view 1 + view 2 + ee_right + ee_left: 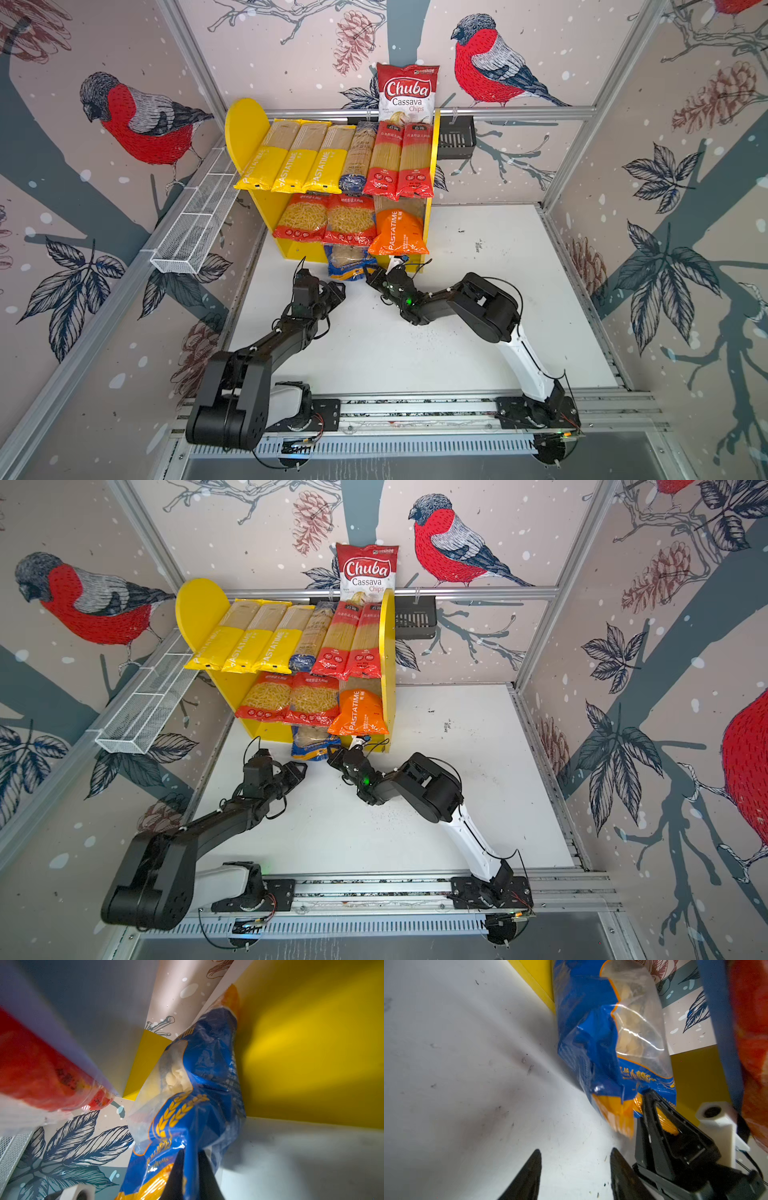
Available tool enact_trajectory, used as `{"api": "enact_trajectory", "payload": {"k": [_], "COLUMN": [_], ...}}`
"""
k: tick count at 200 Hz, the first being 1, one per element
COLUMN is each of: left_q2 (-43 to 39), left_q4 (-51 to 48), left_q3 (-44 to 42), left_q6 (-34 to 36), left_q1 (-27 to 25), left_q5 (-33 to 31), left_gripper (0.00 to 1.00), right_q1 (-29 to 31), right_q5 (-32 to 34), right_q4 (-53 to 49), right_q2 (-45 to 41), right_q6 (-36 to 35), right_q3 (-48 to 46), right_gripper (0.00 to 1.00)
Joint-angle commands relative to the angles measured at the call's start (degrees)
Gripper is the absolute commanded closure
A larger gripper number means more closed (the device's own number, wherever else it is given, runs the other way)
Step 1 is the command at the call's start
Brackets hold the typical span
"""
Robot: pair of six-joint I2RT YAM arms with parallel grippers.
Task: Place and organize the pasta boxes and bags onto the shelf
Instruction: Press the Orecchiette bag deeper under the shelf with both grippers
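The right gripper [192, 1154] pinches the near end of the blue-orange macaroni bag [207, 1084], apparently to nose it along the table [457, 332] farther under the crowded shelf [245, 124], while the left gripper [575, 1153] hovers parted, empty, alongside.

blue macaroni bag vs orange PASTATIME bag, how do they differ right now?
Place: the orange PASTATIME bag rests on the shelf's lower tier; the blue macaroni bag sits under that tier, at table level.
Grip: the right gripper pinches the blue bag's end; nothing touches the orange bag.
Colour: blue with orange print versus mostly orange.
Shared: both are short bags with clear windows showing pasta.
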Motion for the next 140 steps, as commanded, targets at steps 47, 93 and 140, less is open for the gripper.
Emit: {"api": "enact_trajectory", "payload": {"k": [47,93,140], "left_q2": [13.26,19.04,11.55], "left_q4": [10.54,10.75,3.25], "left_q3": [7.96,14.60,14.31], "left_q6": [1.10,3.28,5.37], "left_q1": [-0.13,0.01,2.68], "left_q5": [3.88,4.01,-2.33], "left_gripper": [0.65,0.67,0.67], "right_q1": [0.77,0.63,1.57], "right_q5": [1.46,1.14,-0.06], "right_q4": [7.41,7.89,6.54], "right_q2": [-4.04,-5.52,-7.77], "right_q6": [-1.41,-0.62,0.55], "right_q3": [-7.01,-9.46,-13.62], "right_gripper": [0.89,0.90,0.88]}}
